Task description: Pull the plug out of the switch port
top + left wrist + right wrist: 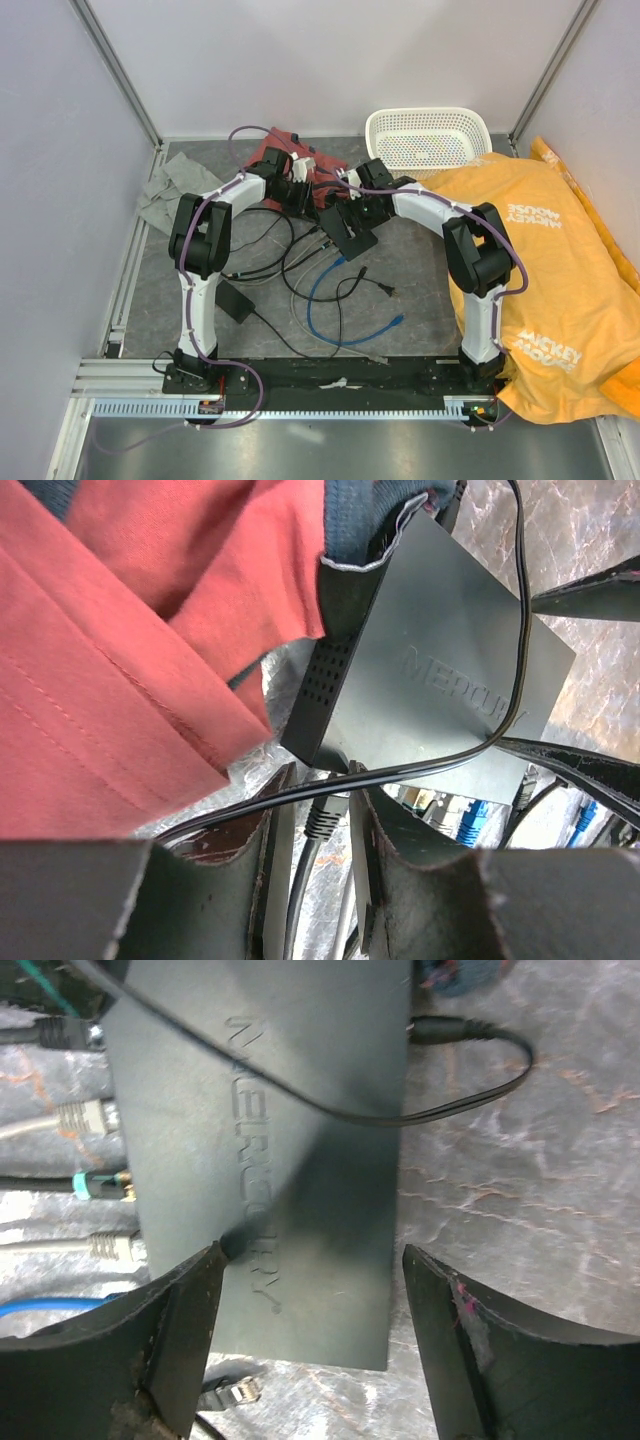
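The switch (440,670) is a flat black box lying on the table, with one corner under a red garment (130,650). A black-booted plug (328,815) sits at the switch's near edge. My left gripper (322,780) is part open around the plug, one finger on each side, and a thin black cord crosses in front. In the right wrist view the switch (300,1140) lies below my open right gripper (315,1260). That gripper's left fingertip (205,1270) is over the lid and the other is over the table. Several more cables are plugged into the switch's left side (100,1185).
A white basket (428,135) stands at the back. A yellow printed garment (560,260) covers the right side and a grey cloth (175,190) lies at the left. Loose blue cable (330,300), black cords and a black adapter brick (237,303) lie in front. A loose plug (235,1392) lies by the switch.
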Available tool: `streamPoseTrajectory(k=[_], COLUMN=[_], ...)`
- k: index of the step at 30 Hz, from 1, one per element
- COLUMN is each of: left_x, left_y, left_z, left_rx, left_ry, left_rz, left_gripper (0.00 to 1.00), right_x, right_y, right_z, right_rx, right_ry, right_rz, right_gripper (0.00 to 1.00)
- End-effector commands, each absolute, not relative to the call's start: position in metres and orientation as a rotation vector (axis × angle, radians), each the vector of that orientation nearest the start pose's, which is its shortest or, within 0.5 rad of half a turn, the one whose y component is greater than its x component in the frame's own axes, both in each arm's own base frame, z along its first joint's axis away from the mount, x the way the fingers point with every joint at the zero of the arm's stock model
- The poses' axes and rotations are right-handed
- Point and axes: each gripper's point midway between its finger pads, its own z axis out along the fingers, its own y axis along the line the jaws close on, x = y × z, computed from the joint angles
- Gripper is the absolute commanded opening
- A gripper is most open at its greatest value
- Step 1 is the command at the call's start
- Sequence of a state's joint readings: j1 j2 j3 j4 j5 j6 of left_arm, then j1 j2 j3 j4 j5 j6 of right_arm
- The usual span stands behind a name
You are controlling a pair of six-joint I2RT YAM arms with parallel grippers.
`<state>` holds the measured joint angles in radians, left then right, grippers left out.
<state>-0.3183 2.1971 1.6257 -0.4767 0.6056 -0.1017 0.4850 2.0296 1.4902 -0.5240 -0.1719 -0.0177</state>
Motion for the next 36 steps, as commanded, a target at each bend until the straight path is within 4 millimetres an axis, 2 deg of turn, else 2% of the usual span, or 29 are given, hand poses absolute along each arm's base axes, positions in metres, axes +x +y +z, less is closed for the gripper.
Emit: streamPoseTrajectory(k=[1,8,11,16,24,28,32,36], left_x=[0.411,0.403,0.398,0.391,0.396,0.392,0.393,0.395], left_y=[-0.26,-0.263,-0.266,-0.263,-0.258,-0.257,-0.254,-0.25], left_z=[0.044,0.042,0.045,0.044,0.048,0.044,0.046,0.069], left_rx=[0.509,0.545,0.57,0.586,0.619,0.632,0.643,0.639], left_ry=[2.575,2.577,2.567,2.571,2.551,2.56,2.553,2.526], left_rz=[-1.006,-0.99,-0.977,-0.951,-0.9,-0.896,-0.859,-0.844], left_gripper=[0.35,0.34,0.34,0.34,0.34,0.33,0.33,0.33], right_x=[0.367,0.329,0.32,0.302,0.266,0.261,0.266,0.28], right_y=[0.241,0.253,0.258,0.275,0.306,0.308,0.307,0.3], right_z=[0.036,0.033,0.035,0.042,0.055,0.054,0.053,0.07], right_rx=[-0.758,-0.832,-0.883,-0.989,-1.197,-1.216,-1.199,-1.212], right_ry=[2.623,2.648,2.634,2.604,2.52,2.523,2.531,2.49], right_rz=[0.46,0.594,0.614,0.715,0.895,0.917,0.867,0.75], right_gripper=[0.76,0.7,0.69,0.69,0.7,0.71,0.71,0.74])
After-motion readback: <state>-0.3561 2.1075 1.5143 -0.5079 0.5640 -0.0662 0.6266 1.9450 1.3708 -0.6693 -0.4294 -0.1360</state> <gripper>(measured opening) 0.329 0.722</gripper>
